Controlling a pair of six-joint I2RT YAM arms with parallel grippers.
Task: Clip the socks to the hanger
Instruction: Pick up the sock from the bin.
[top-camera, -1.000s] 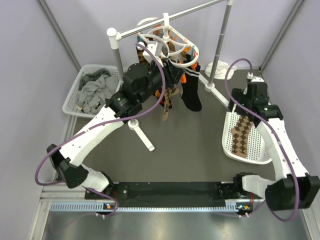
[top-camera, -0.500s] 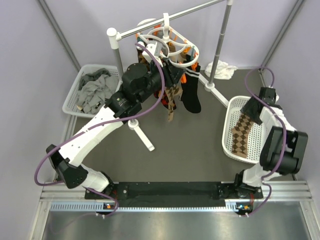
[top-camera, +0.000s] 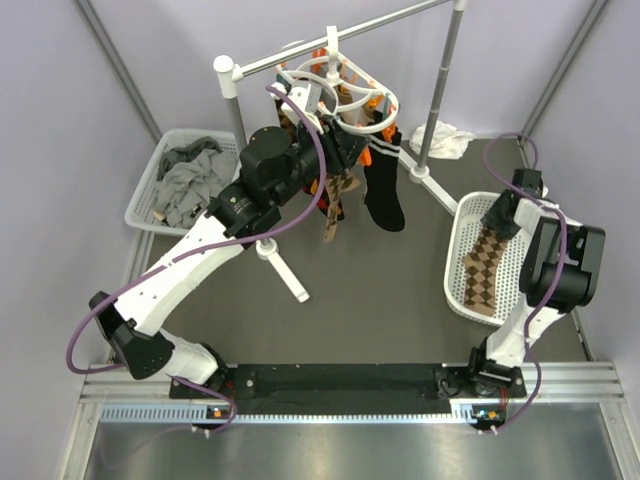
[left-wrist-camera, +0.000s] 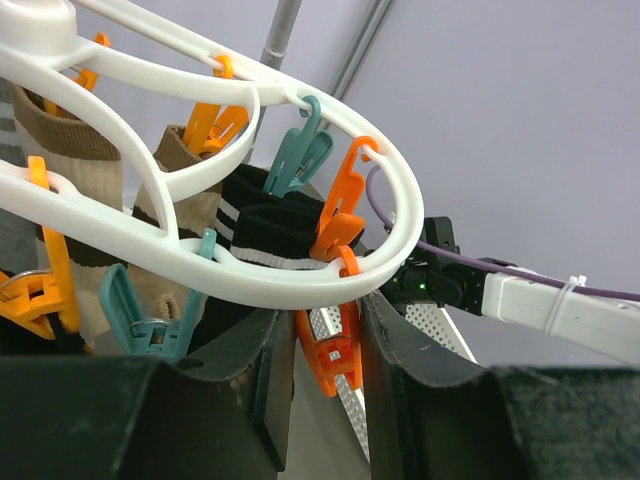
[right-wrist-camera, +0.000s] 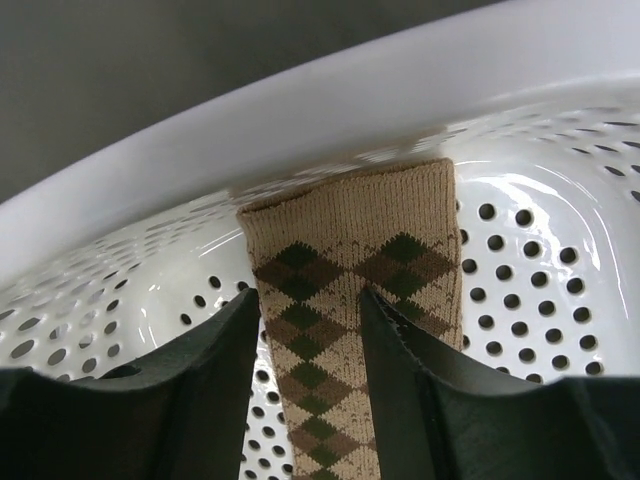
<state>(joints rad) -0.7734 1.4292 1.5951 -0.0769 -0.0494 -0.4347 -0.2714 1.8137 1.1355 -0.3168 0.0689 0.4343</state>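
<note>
Top view: the white hanger (top-camera: 386, 100) hangs from the rail stand (top-camera: 340, 42) at the far side, with several socks already clipped and dangling. The left gripper (top-camera: 345, 150) is raised to the hanger's near rim. At right, an argyle sock (top-camera: 483, 270) lies flat in a white basket (top-camera: 452, 262). Its long axis runs near to far, cuff at the far end, where the right gripper (top-camera: 500, 215) points down at it.

Left wrist view: the left gripper (left-wrist-camera: 320, 322) is narrow, its fingers pinching an orange clip (left-wrist-camera: 335, 360) that hangs below the hanger (left-wrist-camera: 400, 215) ring. A black striped sock (left-wrist-camera: 270, 225) hangs just behind.

Right wrist view: the right gripper (right-wrist-camera: 310, 310) stands half-wide over the argyle sock (right-wrist-camera: 350, 255) and is not gripping it. The cuff edge touches the basket (right-wrist-camera: 300, 120) wall, and the sock runs back between the fingers.

The step in hand appears to be picking up the next sock. The next move likely calls for pinching the cuff, lifting it, and carrying it cuff-first to the held clip.
</note>
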